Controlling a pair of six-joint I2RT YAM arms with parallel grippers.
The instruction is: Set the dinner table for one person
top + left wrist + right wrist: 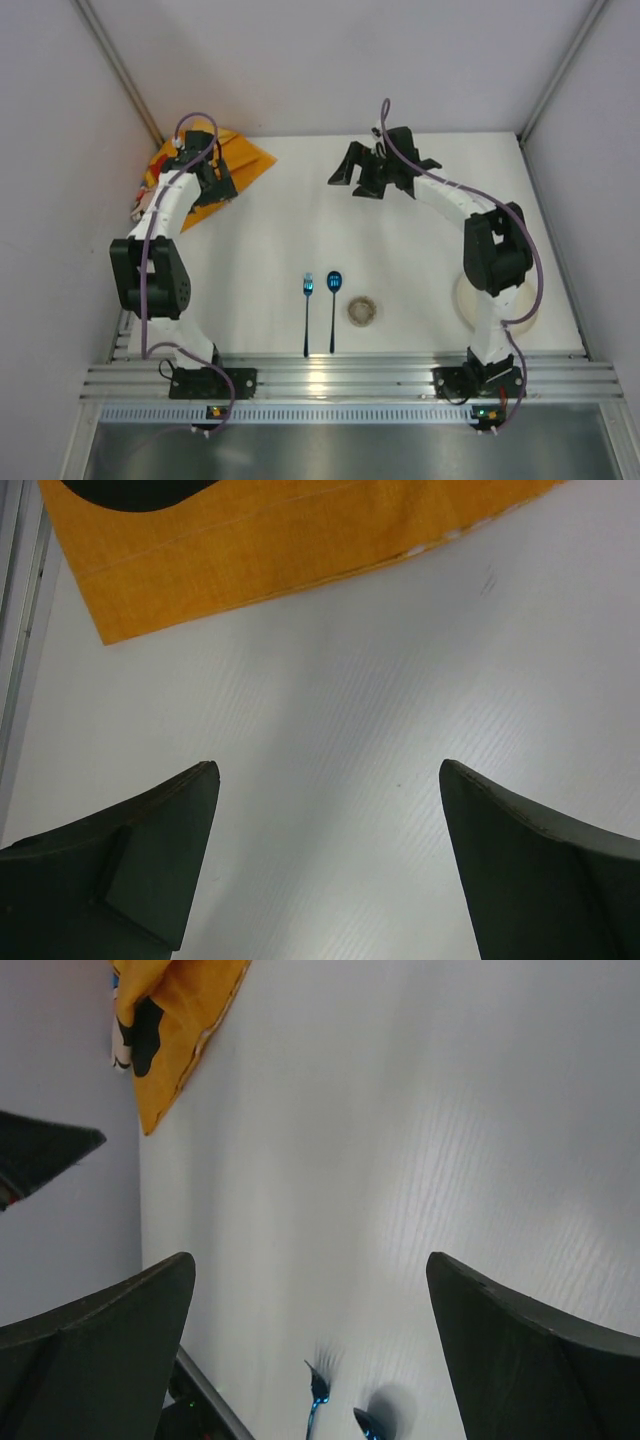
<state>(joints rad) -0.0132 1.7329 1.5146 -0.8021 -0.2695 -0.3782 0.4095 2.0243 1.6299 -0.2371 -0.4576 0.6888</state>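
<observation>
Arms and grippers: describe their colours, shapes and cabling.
The left arm and right arm have white links joined by bulky black joint housings. A purple cable loops along each arm. The left gripper and right gripper are black, with dark, wedge-shaped jaws that taper to points.

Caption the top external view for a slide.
Left gripper and right gripper open above the dinner table; orange placemat far-left, fork, spoon, round dish near rail.
</observation>
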